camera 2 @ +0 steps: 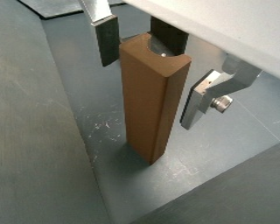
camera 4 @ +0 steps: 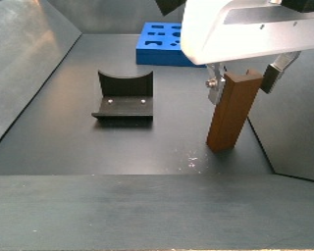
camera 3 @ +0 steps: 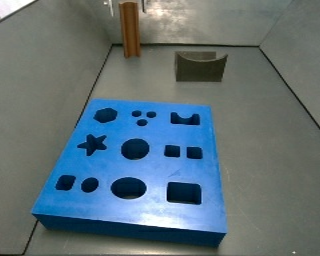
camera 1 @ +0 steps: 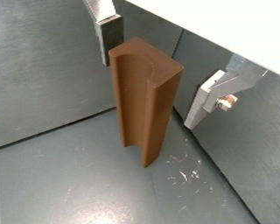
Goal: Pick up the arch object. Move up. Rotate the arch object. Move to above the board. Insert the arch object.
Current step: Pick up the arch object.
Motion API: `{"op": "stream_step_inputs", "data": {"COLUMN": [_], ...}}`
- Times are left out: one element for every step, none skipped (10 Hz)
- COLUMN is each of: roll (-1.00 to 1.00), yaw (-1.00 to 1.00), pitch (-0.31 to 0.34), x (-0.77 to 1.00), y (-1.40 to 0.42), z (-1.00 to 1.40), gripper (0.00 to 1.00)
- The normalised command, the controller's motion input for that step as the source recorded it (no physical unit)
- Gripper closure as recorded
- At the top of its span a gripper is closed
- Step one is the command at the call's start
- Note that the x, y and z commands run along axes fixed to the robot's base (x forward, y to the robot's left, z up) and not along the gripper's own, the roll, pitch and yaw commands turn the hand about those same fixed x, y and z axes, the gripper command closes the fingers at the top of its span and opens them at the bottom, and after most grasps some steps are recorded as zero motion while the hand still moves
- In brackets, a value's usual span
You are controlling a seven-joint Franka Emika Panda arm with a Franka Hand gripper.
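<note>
No text, label, brand, number or sign can be read on any surface in these four views.

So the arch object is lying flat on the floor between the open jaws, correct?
Not quite: the arch object stands upright on the floor, not flat, as a side view shows. The gripper is around its top, jaws open on either side without touching it.

Gripper (camera 4: 238, 78): you have its fingers either side of the upright arch object (camera 4: 232, 108), near the side wall | Obstacle: squat grey notched block (camera 3: 199, 66) beside it, apart | Free room: bare floor between block and board (camera 3: 139, 160); above board unobstructed.
</note>
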Motion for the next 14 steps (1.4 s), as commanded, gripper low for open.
{"op": "stream_step_inputs", "data": {"roll": [0.06, 0.0, 0.0, 0.0, 0.0, 0.0, 0.0, 0.0, 0.0, 0.0, 0.0, 0.0, 0.0, 0.0], "yaw": [0.01, 0.0, 0.0, 0.0, 0.0, 0.0, 0.0, 0.0, 0.0, 0.0, 0.0, 0.0, 0.0, 0.0], "pitch": [-0.114, 0.0, 0.0, 0.0, 0.0, 0.0, 0.0, 0.0, 0.0, 0.0, 0.0, 0.0, 0.0, 0.0], "x": [-0.13, 0.0, 0.0, 0.0, 0.0, 0.0, 0.0, 0.0, 0.0, 0.0, 0.0, 0.0, 0.0, 0.0], "y": [-0.15, 0.0, 0.0, 0.0, 0.0, 0.0, 0.0, 0.0, 0.0, 0.0, 0.0, 0.0, 0.0, 0.0], "z": [-0.31, 0.0, 0.0, 0.0, 0.0, 0.0, 0.0, 0.0, 0.0, 0.0, 0.0, 0.0, 0.0, 0.0], "gripper": [0.0, 1.0, 1.0, 1.0, 1.0, 1.0, 1.0, 1.0, 1.0, 1.0, 1.0, 1.0, 1.0, 1.0]}}
